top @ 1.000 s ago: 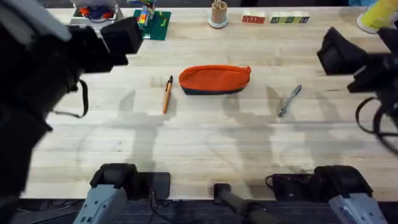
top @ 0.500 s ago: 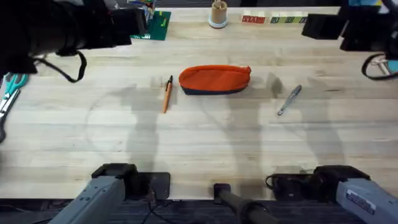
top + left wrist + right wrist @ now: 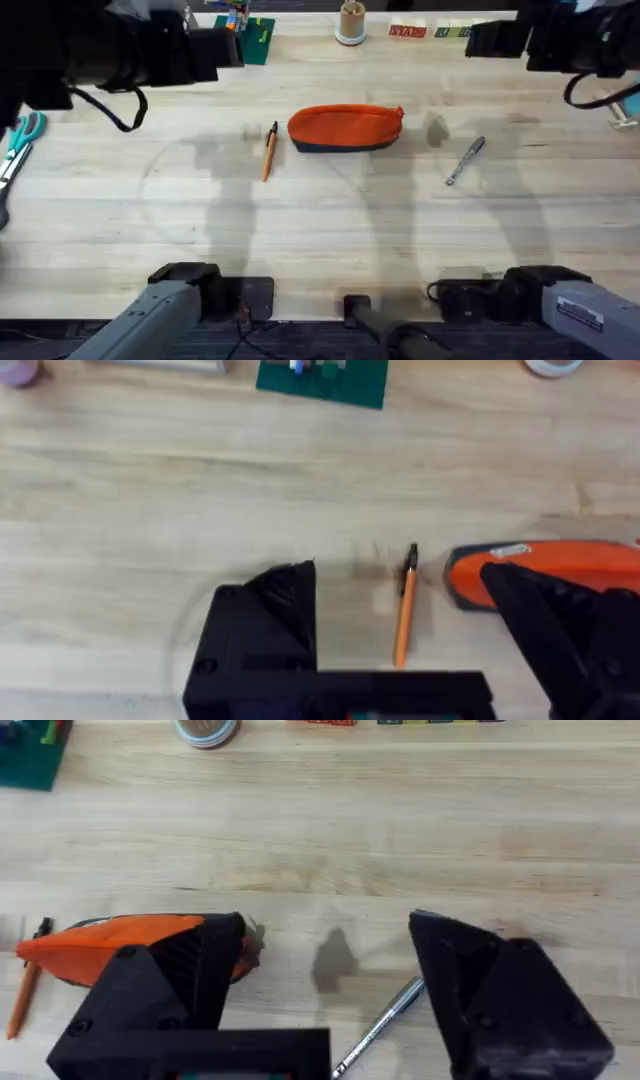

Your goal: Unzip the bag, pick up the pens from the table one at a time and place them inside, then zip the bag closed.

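Orange pen (image 3: 404, 612) on the table, left jaws open

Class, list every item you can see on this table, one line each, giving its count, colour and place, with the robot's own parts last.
bag: one, orange with dark bottom strip, table centre.
orange pen: one, black end, just left of the bag.
silver-grey pen: one, right of the bag, apart from it.
scissors: one, teal handles, left edge.
green board: one, far edge, left of centre.
small cup: one, tan, far edge, centre.
lettered blocks: a row, far edge, right.
table: one, light wood.
left gripper: black, open, above the orange pen.
right gripper: black, open, above the table, far right.
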You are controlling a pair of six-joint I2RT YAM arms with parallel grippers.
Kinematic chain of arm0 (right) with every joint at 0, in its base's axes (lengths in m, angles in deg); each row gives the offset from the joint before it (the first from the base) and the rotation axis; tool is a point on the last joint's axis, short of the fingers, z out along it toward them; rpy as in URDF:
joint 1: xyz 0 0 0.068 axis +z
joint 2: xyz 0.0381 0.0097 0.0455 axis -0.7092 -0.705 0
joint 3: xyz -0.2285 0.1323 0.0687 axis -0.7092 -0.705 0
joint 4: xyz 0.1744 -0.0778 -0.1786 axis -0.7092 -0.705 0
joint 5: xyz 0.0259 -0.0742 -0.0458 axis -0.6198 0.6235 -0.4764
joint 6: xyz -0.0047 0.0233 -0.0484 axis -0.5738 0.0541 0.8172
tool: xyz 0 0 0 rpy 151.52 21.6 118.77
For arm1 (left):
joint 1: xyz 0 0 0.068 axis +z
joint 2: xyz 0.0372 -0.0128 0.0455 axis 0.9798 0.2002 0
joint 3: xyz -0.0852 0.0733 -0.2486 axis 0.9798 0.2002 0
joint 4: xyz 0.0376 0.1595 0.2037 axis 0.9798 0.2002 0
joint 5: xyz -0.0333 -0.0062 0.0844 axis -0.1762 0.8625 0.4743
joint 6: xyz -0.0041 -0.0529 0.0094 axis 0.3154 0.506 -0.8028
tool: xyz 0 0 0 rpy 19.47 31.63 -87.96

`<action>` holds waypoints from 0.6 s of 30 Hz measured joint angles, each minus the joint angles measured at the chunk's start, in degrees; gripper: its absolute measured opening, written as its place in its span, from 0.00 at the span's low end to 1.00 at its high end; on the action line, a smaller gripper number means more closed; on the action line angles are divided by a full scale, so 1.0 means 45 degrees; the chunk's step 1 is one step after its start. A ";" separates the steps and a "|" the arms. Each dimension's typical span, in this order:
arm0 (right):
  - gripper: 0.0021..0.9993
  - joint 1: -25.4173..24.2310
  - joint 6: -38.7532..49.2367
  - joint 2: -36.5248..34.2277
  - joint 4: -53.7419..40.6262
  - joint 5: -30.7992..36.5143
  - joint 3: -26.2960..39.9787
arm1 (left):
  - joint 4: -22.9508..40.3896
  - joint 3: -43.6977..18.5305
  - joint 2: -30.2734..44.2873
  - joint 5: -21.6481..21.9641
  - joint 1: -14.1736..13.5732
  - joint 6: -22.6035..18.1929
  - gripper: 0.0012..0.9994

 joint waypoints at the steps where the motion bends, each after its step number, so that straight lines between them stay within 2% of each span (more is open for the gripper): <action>1: 1.00 0.0000 0.0000 0.0000 0.0005 -0.0019 0.0005 | 0.0172 -0.0005 0.0000 0.0000 0.0000 0.0000 0.99; 7: 1.00 0.0000 0.0000 0.0000 0.0005 -0.0044 0.0010 | 0.0447 -0.0005 0.0000 -0.0005 0.0000 -0.0076 0.99; 10: 1.00 0.0000 0.0000 -0.0003 0.0005 -0.0047 0.0010 | 0.0426 -0.0005 0.0000 -0.0008 0.0000 -0.0678 0.99; 14: 1.00 0.0000 0.0000 -0.0003 0.0005 -0.0049 0.0010 | 0.0281 -0.0005 0.0000 -0.0638 0.0000 -0.2527 0.99; 18: 1.00 0.0000 -0.0005 0.0000 0.0005 -0.0049 0.0010 | 0.0479 -0.0005 0.0000 -0.2611 0.0000 -0.5521 0.99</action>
